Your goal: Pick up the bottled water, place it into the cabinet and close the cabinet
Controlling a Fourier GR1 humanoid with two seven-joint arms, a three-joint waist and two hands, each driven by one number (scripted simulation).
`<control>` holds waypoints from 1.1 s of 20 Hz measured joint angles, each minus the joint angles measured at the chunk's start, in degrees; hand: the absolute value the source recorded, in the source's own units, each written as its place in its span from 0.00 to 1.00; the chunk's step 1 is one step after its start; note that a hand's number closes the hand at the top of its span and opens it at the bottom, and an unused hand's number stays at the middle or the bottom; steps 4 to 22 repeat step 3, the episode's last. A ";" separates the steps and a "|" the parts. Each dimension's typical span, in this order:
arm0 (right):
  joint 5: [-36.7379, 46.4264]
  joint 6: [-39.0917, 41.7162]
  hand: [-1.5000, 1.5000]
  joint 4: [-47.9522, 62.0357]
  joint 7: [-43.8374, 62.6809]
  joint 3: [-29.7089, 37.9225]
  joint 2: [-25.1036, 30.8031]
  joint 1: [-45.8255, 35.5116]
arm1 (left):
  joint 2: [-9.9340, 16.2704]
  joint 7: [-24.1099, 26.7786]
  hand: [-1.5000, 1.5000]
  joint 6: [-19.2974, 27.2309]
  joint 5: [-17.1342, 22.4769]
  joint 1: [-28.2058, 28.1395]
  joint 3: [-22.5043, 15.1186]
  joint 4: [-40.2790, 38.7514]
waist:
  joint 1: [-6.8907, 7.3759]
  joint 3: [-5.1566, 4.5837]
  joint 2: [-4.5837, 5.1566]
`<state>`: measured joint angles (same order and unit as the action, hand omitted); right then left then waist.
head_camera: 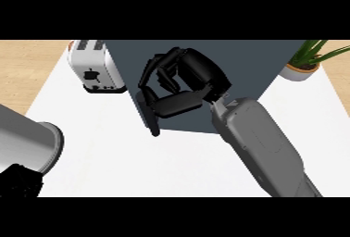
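Our right forearm (263, 143) rises from the lower right edge toward the middle, and the right hand (179, 88) at its end has the fingers curled inward. Our left hand (19, 181) shows only at the lower left corner.

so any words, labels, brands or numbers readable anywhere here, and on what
None can be read.
toaster: dark knob and small marks on its front, too small to read.
cabinet: plain dark surface, no text.
plant pot: plain white, no label.
right hand: plain black, no markings.
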<state>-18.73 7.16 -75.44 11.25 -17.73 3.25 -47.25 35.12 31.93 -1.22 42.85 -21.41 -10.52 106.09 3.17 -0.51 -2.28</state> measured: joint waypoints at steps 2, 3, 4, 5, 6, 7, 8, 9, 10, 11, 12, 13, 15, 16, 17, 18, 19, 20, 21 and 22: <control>-0.23 0.98 1.00 0.28 -0.64 0.09 0.28 -0.08 | 0.22 -0.44 1.00 -0.13 0.23 0.46 0.30 -0.30 | 0.07 -0.08 0.03; -0.44 1.62 1.00 0.35 -1.06 0.16 0.49 0.05 | 0.31 -0.60 1.00 -0.15 0.41 0.56 0.50 -0.17 | 0.17 -0.15 -0.02; -0.44 1.62 1.00 0.35 -1.06 0.16 0.49 0.05 | 0.31 -0.60 1.00 -0.15 0.41 0.56 0.50 -0.17 | 0.17 -0.15 -0.02; -0.44 1.62 1.00 0.35 -1.06 0.16 0.49 0.05 | 0.31 -0.60 1.00 -0.15 0.41 0.56 0.50 -0.17 | 0.17 -0.15 -0.02; -0.44 1.62 1.00 0.35 -1.06 0.16 0.49 0.05 | 0.31 -0.60 1.00 -0.15 0.41 0.56 0.50 -0.17 | 0.17 -0.15 -0.02; -0.44 1.62 1.00 0.35 -1.06 0.16 0.49 0.05 | 0.31 -0.60 1.00 -0.15 0.41 0.56 0.50 -0.17 | 0.17 -0.15 -0.02; -0.44 1.62 1.00 0.35 -1.06 0.16 0.49 0.05 | 0.31 -0.60 1.00 -0.15 0.41 0.56 0.50 -0.17 | 0.17 -0.15 -0.02; -0.44 1.62 1.00 0.35 -1.06 0.16 0.49 0.05 | 0.31 -0.60 1.00 -0.15 0.41 0.56 0.50 -0.17 | 0.17 -0.15 -0.02; -0.44 1.62 1.00 0.35 -1.06 0.16 0.49 0.05 | 0.31 -0.60 1.00 -0.15 0.41 0.56 0.50 -0.17 | 0.17 -0.15 -0.02; -0.44 1.62 1.00 0.35 -1.06 0.16 0.49 0.05 | 0.31 -0.60 1.00 -0.15 0.41 0.56 0.50 -0.17 | 0.17 -0.15 -0.02; -0.44 1.62 1.00 0.35 -1.06 0.16 0.49 0.05 | 0.31 -0.60 1.00 -0.15 0.41 0.56 0.50 -0.17 | 0.17 -0.15 -0.02; -0.44 1.62 1.00 0.35 -1.06 0.16 0.49 0.05 | 0.31 -0.60 1.00 -0.15 0.41 0.56 0.50 -0.17 | 0.17 -0.15 -0.02; -0.44 1.62 1.00 0.35 -1.06 0.16 0.49 0.05 | 0.31 -0.60 1.00 -0.15 0.41 0.56 0.50 -0.17 | 0.17 -0.15 -0.02; -0.44 1.62 1.00 0.35 -1.06 0.16 0.49 0.05 | 0.31 -0.60 1.00 -0.15 0.41 0.56 0.50 -0.17 | 0.17 -0.15 -0.02; -0.44 1.62 1.00 0.35 -1.06 0.16 0.49 0.05 | 0.31 -0.60 1.00 -0.15 0.41 0.56 0.50 -0.17 | 0.17 -0.15 -0.02; -0.44 1.62 1.00 0.35 -1.06 0.16 0.49 0.05 | 0.31 -0.60 1.00 -0.15 0.41 0.56 0.50 -0.17 | 0.17 -0.15 -0.02; -0.44 1.62 1.00 0.35 -1.06 0.16 0.49 0.05 | 0.31 -0.60 1.00 -0.15 0.41 0.56 0.50 -0.17 | 0.17 -0.15 -0.02; -0.44 1.62 1.00 0.35 -1.06 0.16 0.49 0.05 | 0.31 -0.60 1.00 -0.15 0.41 0.56 0.50 -0.17 | 0.17 -0.15 -0.02; -0.44 1.62 1.00 0.35 -1.06 0.16 0.49 0.05 | 0.31 -0.60 1.00 -0.15 0.41 0.56 0.50 -0.17 | 0.17 -0.15 -0.02; -0.44 1.62 1.00 0.35 -1.06 0.16 0.49 0.05 | 0.31 -0.60 1.00 -0.15 0.41 0.56 0.50 -0.17 | 0.17 -0.15 -0.02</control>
